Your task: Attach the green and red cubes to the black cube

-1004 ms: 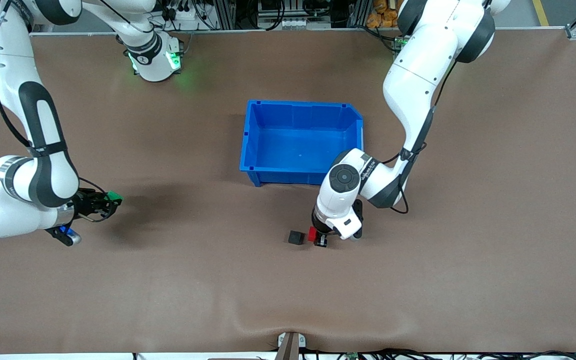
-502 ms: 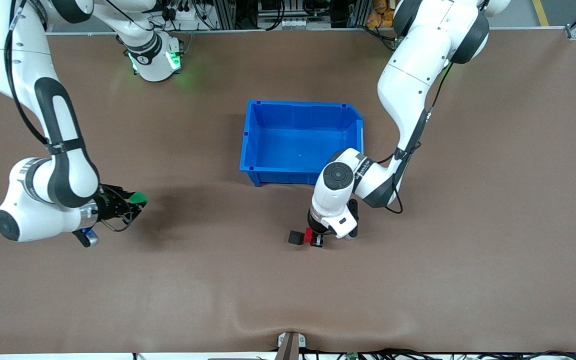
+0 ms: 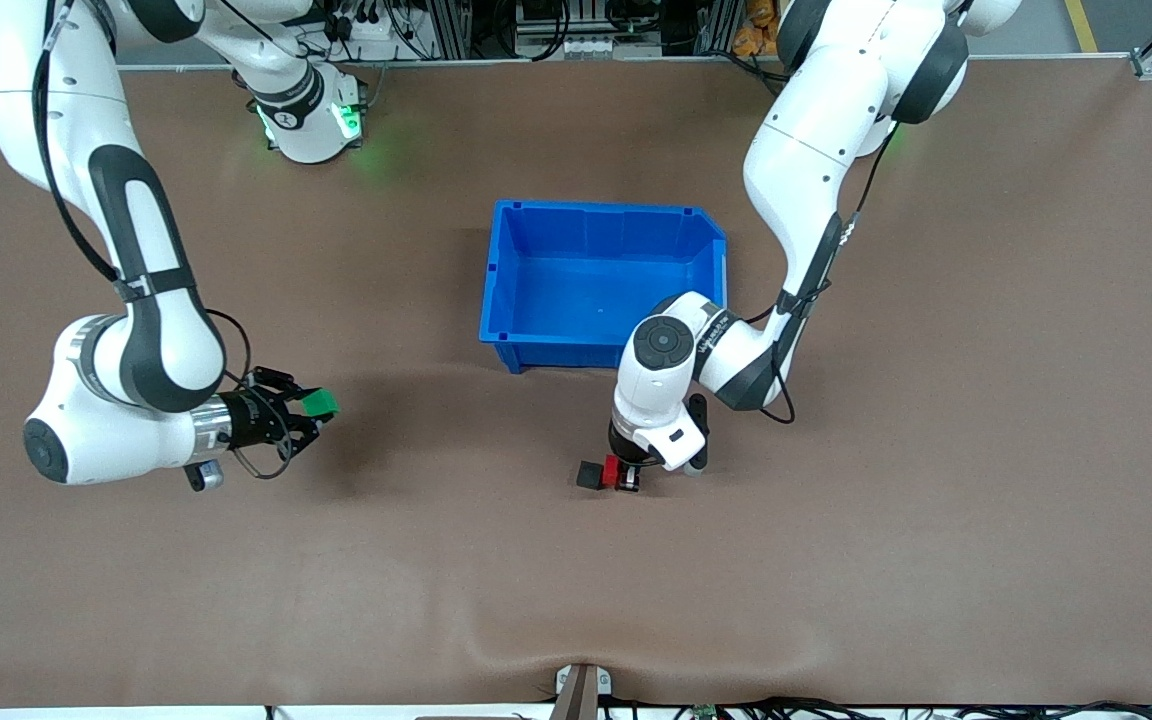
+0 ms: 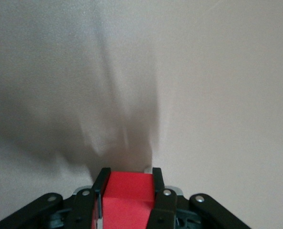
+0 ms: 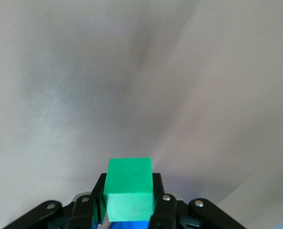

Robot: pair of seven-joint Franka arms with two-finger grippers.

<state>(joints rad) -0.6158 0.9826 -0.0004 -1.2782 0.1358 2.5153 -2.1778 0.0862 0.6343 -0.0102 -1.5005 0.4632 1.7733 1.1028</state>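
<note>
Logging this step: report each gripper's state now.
Left gripper: shut on the red cube, beside the black cube.
Right gripper: shut on the green cube.

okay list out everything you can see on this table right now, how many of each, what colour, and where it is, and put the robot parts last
black cube: one, matte black, on the table nearer the front camera than the bin.
red cube: one, bright red, held in the left gripper right beside the black cube, on the side toward the left arm's end; whether they touch is not clear.
green cube: one, bright green, held in the right gripper over bare table toward the right arm's end.
blue bin: one, blue plastic, mid-table, nothing visible in it.
table: one, brown cover.
left gripper: one, black fingers, shut on the red cube.
right gripper: one, black fingers, shut on the green cube.
</note>
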